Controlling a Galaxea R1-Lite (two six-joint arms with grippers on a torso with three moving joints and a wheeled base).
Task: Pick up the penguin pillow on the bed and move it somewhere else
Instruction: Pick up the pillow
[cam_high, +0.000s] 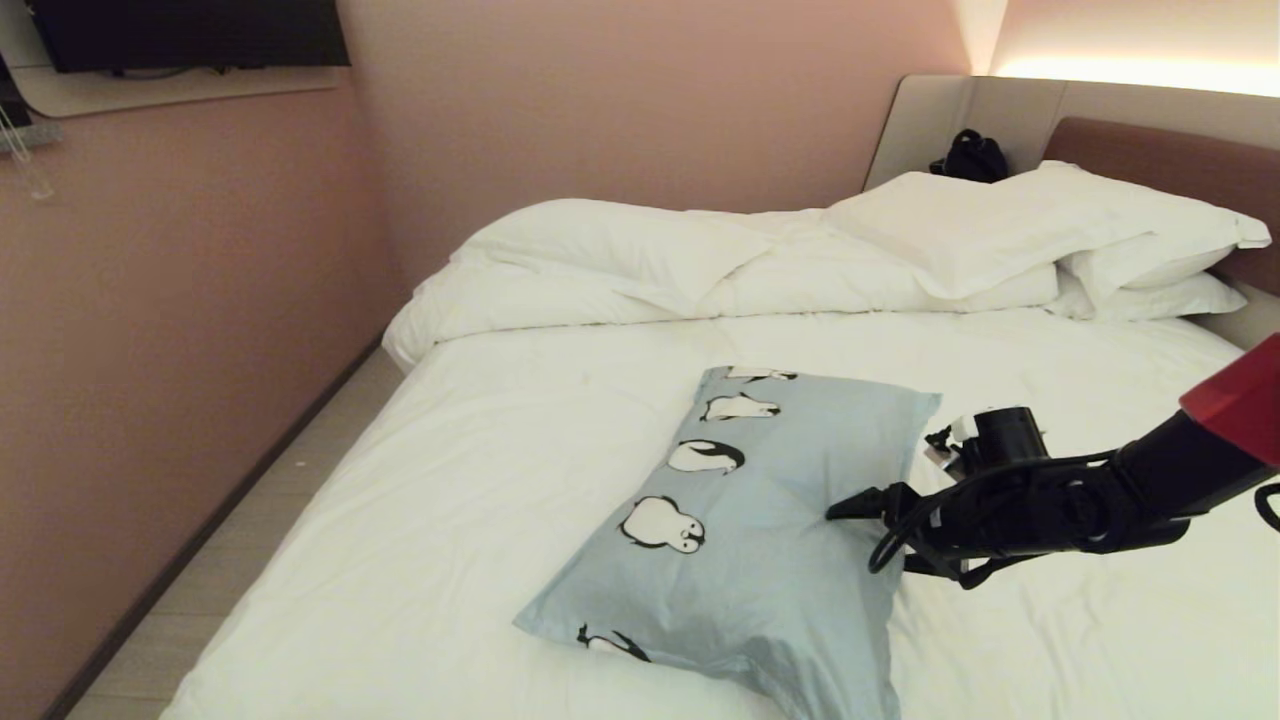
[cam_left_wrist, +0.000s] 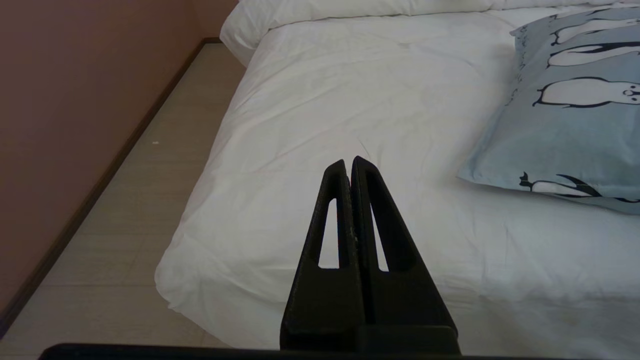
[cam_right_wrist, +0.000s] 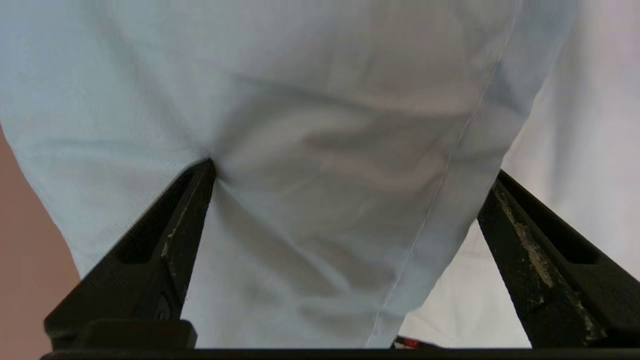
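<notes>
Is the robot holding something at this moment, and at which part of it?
Nothing is held. The right gripper is open, straddling the right edge of the penguin pillow, one fingertip pressing the fabric. The left gripper is shut and empty.

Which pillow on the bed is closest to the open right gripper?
The pale blue-grey penguin pillow: the right gripper straddles its edge, while the plain white pillows are stacked far off at the headboard.

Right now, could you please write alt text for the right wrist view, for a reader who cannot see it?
The open right gripper straddles the edge of the penguin pillow, one black finger pressing into the pale blue fabric and the other over the bed beside the pillow's flange. Only plain blue cloth shows here; no penguins are visible.
</notes>
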